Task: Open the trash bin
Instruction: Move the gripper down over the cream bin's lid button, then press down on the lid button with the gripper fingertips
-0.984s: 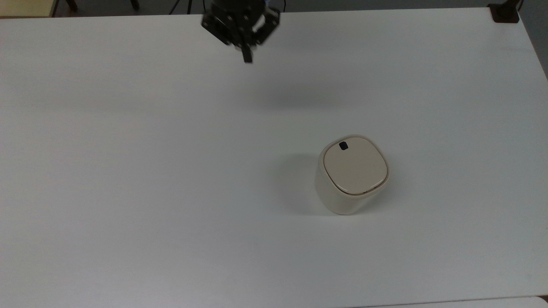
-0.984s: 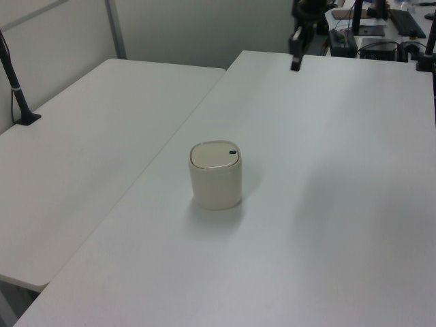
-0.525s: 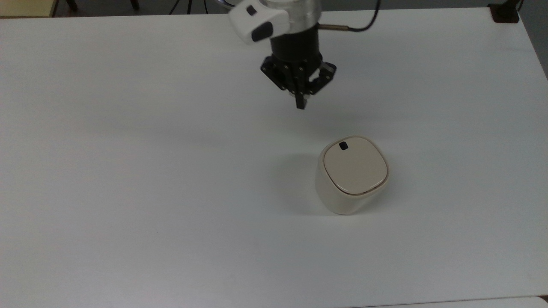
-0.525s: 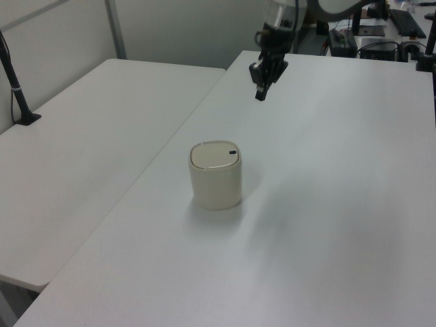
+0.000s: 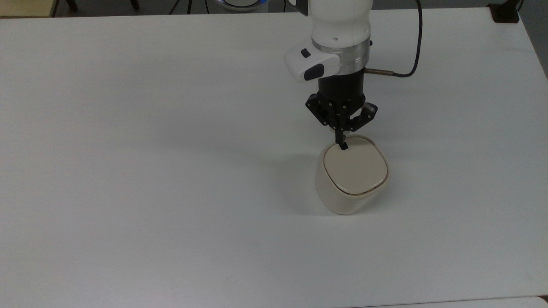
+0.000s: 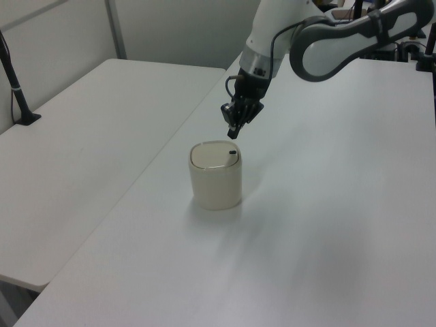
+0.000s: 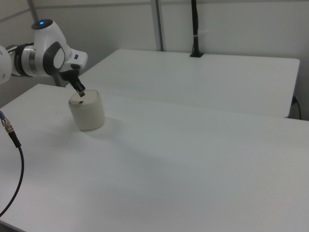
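The cream-beige trash bin [image 5: 353,179] stands upright on the white table [image 5: 150,149], its flat lid down. It is also seen in the left view [image 6: 216,178] and the right view [image 7: 88,112]. My gripper [image 5: 342,144] points down with its fingers pressed together, shut on nothing. In the top view its tip covers the lid's edge where the black button sits. The left view shows the gripper [image 6: 233,133] a short gap above the black button [image 6: 232,153]. In the right view the gripper [image 7: 81,92] hovers just over the lid's near-left edge.
A second white table [image 6: 82,143] adjoins on the left view's left, with a black post [image 6: 17,88] clamped to it. A black cable [image 5: 411,47] loops from the arm's wrist. A black clamp [image 5: 505,13] sits at the top view's upper right corner.
The arm has swept from the table's far edge toward the bin and come down; its shut tip now hangs right over the lid's button. The bin has not moved.
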Tool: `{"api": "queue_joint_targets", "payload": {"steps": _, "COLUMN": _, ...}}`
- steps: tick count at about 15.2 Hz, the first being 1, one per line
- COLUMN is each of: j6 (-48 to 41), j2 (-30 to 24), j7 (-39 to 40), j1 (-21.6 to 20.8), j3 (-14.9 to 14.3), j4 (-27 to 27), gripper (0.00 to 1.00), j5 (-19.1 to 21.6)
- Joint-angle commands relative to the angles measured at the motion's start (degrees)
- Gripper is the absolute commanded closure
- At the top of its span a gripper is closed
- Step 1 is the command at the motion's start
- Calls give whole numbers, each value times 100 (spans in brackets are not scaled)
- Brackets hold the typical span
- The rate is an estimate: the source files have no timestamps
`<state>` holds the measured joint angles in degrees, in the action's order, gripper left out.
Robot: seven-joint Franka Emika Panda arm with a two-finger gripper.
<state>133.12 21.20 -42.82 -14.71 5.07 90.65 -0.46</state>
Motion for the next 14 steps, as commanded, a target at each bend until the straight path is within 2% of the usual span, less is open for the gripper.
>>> {"api": "queue_joint_targets", "payload": {"steps": 1, "j6": 223, "j2": 165, "j7": -341, "j1": -119, "j3": -32, "j4": -47, "gripper": 100, "j5": -244}}
{"api": "queue_joint_targets", "payload": {"steps": 9, "j6": 223, "j2": 402, "j7": -376, "j1": -207, "j3": -24, "j4": -21, "gripper": 100, "j5": -525}}
{"api": "queue_joint_targets", "payload": {"steps": 14, "j6": 83, "j2": -54, "j7": -368, "j1": -59, "j3": -15, "j4": -56, "gripper": 100, "j5": -332}}
